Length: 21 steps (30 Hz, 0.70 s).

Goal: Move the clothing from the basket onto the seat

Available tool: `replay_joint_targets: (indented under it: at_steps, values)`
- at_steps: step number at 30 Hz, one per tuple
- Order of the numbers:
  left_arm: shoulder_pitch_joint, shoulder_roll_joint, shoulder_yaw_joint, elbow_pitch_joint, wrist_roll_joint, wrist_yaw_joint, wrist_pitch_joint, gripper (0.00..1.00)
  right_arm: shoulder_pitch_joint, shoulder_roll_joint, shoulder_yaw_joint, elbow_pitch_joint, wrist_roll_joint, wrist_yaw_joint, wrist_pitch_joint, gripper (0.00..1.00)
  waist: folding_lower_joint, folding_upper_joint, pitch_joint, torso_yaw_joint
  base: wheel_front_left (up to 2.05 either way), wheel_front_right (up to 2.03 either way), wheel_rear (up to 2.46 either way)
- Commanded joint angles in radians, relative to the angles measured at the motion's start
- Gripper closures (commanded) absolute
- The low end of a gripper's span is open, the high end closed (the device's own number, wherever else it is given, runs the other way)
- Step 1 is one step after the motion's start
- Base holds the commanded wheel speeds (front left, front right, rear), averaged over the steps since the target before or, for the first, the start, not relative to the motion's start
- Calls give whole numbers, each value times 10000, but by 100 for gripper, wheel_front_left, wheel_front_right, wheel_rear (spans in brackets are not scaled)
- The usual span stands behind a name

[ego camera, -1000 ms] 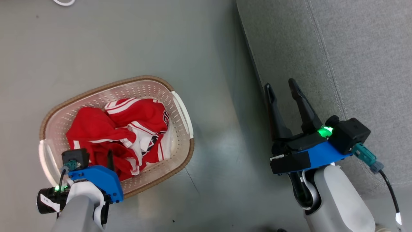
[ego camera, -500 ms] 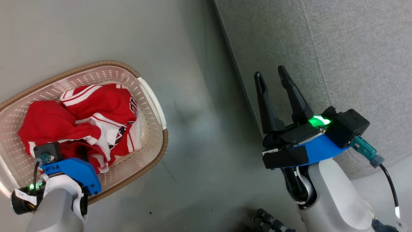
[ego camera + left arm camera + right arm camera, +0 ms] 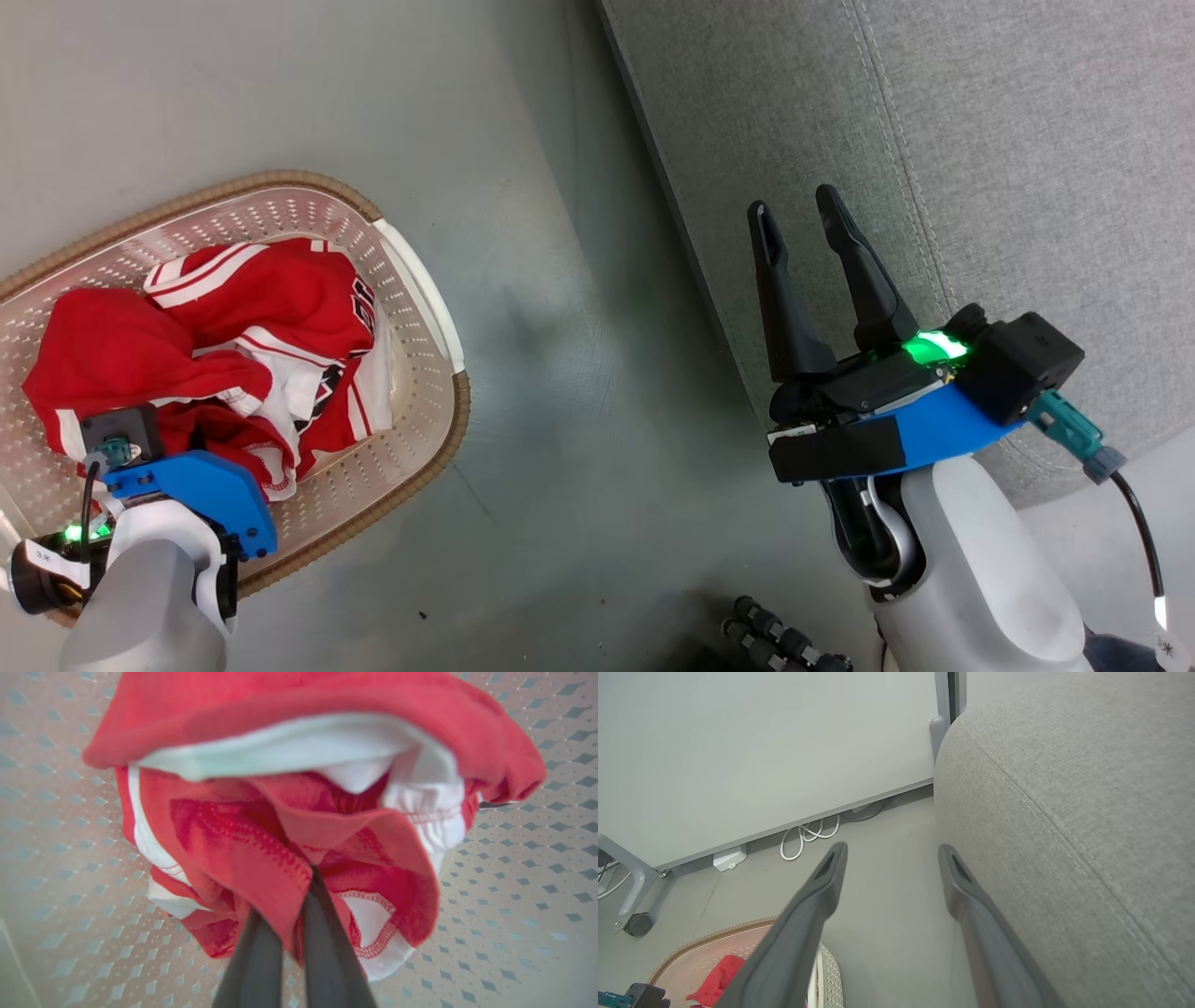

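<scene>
The grey seat (image 3: 980, 140) took the upper right of the head view, with a stitched seam running down it. Bare grey floor (image 3: 280, 84) lay to its left, and in the right wrist view it met a white wall (image 3: 738, 742). The basket (image 3: 425, 308), cut off at the left edge, held the clothing (image 3: 252, 308); its dark lettering was too folded to read. The left gripper (image 3: 286, 903) was pinched tight on a red fold, tips buried. The right gripper (image 3: 794, 203) gaped wide, holding nothing, over the seat's edge. A white cable (image 3: 803, 837) coiled by the wall.
</scene>
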Motion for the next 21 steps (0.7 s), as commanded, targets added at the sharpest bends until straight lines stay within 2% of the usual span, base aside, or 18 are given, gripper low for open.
replay_joint_targets:
  at_steps: [1, 5, 12, 21]
  values:
    - [-149, 65, -10, 24, -42, 7, -48, 100, -120, -13, -32, -27, 46, -3, -1, 0, -1, 0, -1, 23, 0, 0, 0]
    - [-234, 0, -146, 85, -5, -55, -114, 100, -243, -13, -81, -20, -77, -3, -1, 0, -1, 0, -23, 125, 0, 0, 0]
    - [-346, -453, -225, 275, -173, -208, -304, 100, -186, -15, -213, 410, -750, -1, -1, 0, -1, 0, -470, 584, 0, 0, 0]
    - [-164, -1247, -867, 775, -101, -878, -696, 100, 241, -19, -487, 1764, -2031, -3, 35, 0, -1, 0, -2497, 1640, 0, 0, 0]
